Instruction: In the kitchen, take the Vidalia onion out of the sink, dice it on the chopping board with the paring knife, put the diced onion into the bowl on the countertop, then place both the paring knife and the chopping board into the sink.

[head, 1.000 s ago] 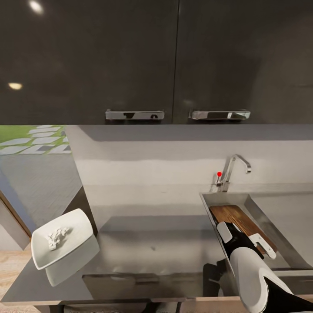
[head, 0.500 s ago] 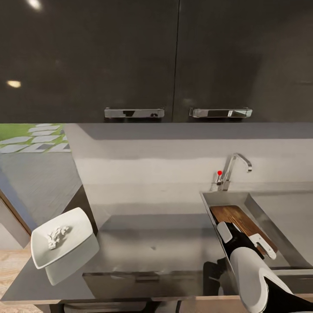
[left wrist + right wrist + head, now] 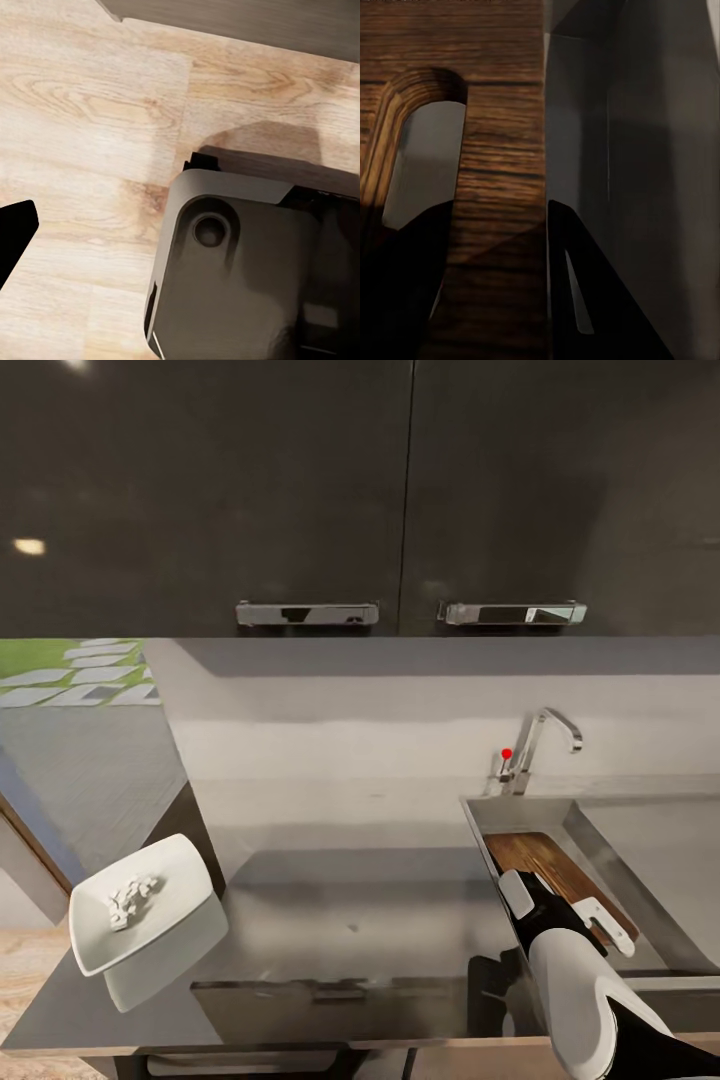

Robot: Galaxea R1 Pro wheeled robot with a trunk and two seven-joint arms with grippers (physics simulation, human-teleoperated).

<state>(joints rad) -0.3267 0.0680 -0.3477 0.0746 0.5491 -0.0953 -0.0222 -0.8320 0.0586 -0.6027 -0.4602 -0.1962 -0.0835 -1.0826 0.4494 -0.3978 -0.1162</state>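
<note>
Here right end effector [image 3: 562,908] clenched on chopping board [image 3: 540,860] in sink [image 3: 600,838] (bowl [image 3: 135,905] far left).

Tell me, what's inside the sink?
The grey steel sink holds the brown wooden chopping board, leaning along its left wall. The right tool straddles the board's near edge, jaws on either side of it, hiding that end. The sink floor beneath the board is covered.

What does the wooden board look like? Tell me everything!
The board is dark brown wood with streaky grain. It lies slanted inside the grey sink, below the tap. Up close it has a rounded handle slot cut through it near one end. The right claw straddles that end, a finger on each side. Whether it is squeezing is unclear.
</note>
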